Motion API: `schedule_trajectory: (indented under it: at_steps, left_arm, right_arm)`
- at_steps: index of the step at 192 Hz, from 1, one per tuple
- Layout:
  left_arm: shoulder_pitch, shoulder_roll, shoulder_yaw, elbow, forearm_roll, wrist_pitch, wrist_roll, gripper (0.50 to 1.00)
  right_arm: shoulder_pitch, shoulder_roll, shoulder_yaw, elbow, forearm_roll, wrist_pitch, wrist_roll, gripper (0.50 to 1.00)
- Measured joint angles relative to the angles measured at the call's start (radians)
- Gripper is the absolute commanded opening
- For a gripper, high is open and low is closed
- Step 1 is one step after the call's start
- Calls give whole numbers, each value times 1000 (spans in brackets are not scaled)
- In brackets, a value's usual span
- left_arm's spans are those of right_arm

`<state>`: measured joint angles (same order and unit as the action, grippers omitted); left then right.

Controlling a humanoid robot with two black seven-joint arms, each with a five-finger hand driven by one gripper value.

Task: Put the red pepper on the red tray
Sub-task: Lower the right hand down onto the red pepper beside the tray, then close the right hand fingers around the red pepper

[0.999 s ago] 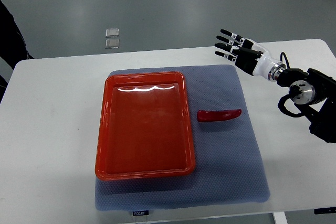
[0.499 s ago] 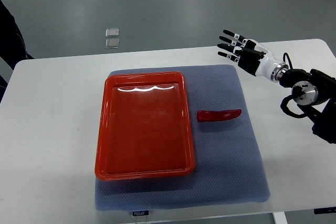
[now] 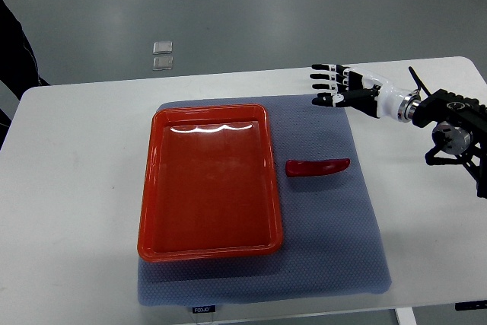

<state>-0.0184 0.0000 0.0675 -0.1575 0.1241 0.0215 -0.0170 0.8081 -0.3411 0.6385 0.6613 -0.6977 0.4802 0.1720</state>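
The red pepper (image 3: 318, 167) lies on the blue-grey mat (image 3: 335, 226), just right of the red tray (image 3: 209, 180). The tray is empty and sits on the left part of the mat. My right hand (image 3: 329, 86) comes in from the right edge and hovers over the mat's far right corner, above and apart from the pepper. Its fingers are spread, pointing left, and hold nothing. My left arm is out of view.
The mat lies on a white table (image 3: 68, 188). Two small clear square pieces (image 3: 163, 55) lie on the grey floor beyond the table's far edge. A dark object (image 3: 15, 51) shows at the left edge.
My right hand has turned so its fingers point more level to the left, and the wrist has shifted slightly down and right. The pepper and tray have not moved.
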Motion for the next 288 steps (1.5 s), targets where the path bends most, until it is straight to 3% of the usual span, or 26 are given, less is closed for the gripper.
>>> schedule_trajectory:
  at_steps: [53,135,162,207,236,251,264,288]
  left_arm:
    - [0,0,0,0,0,0,0,1000]
    - [0,0,0,0,0,0,0,1000]
    - [0,0,0,1,0,0,0,1000]
    - [0,0,0,1,0,0,0,1000]
    - [0,0,0,0,0,0,0,1000]
    - [0,0,0,0,0,0,0,1000]
    - [0,0,0,0,0,0,0,1000]
    - [0,0,0,0,0,0,0,1000]
  right_arm:
    - [27,-99,-72,181,-469,9,72,915]
    - [98,-202,-254,379,-664,-23,110,913]
    - [88,-192,-307,385,-724,-109,110,913]
    - [25,-182,-384,399,-749,-352,138,913]
    - [19,-183,-411,400,-758,-412,145,907]
    - [18,-184,-415,400,-760,-423,145,887]
    - [18,-185,-416,399,-761,-426,145,809]
    - [19,-188,-416,399,-761,-428,145,744]
